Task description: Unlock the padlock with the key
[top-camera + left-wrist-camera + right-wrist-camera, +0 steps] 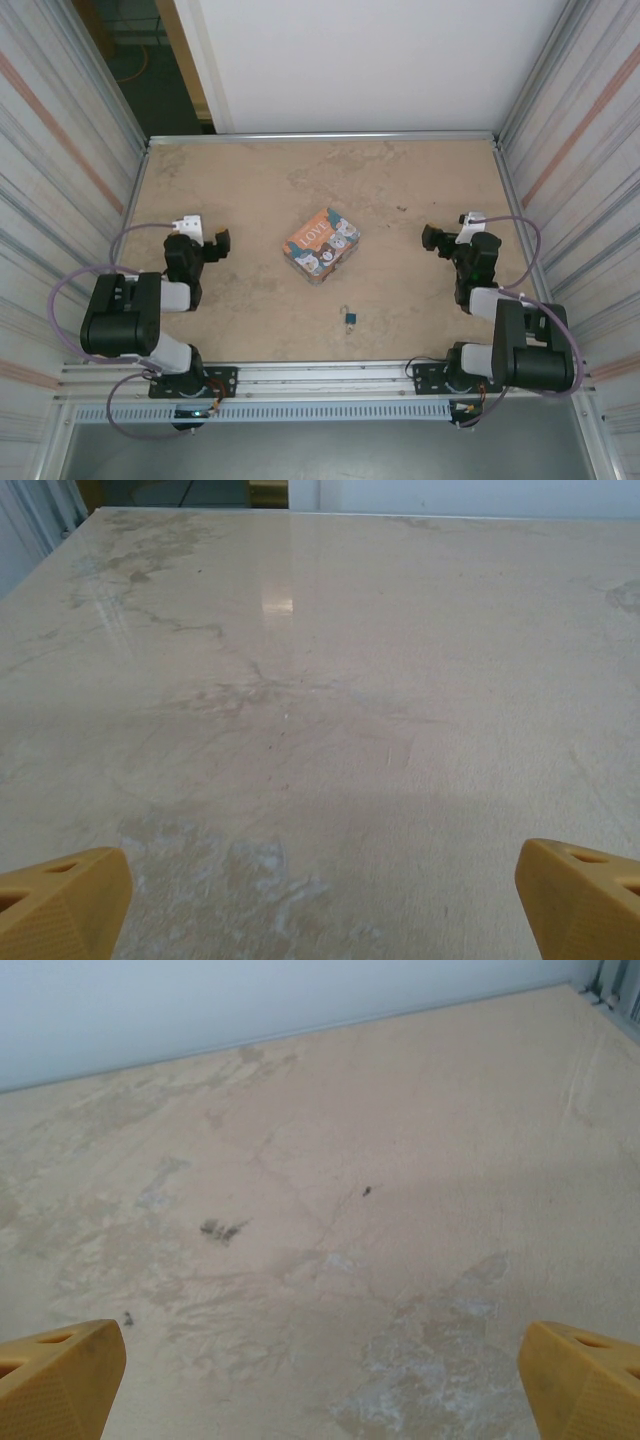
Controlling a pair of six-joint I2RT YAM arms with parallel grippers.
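A tiny blue-teal padlock (351,319) with a thin silvery shackle loop lies on the tan table near the front edge, between the two arm bases. I cannot make out a key. My left gripper (222,243) rests at the left side of the table, far from the padlock; its yellow fingertips (62,900) stand wide apart over bare table. At the right side my right gripper (430,238) is likewise open, its yellow fingertips (585,1375) spread with nothing between them.
An orange "LOVE" cartoon box (322,243) sits mid-table, between the two grippers and behind the padlock. Metal rails (320,137) edge the table, and corrugated walls rise on both sides. A white wall stands at the back.
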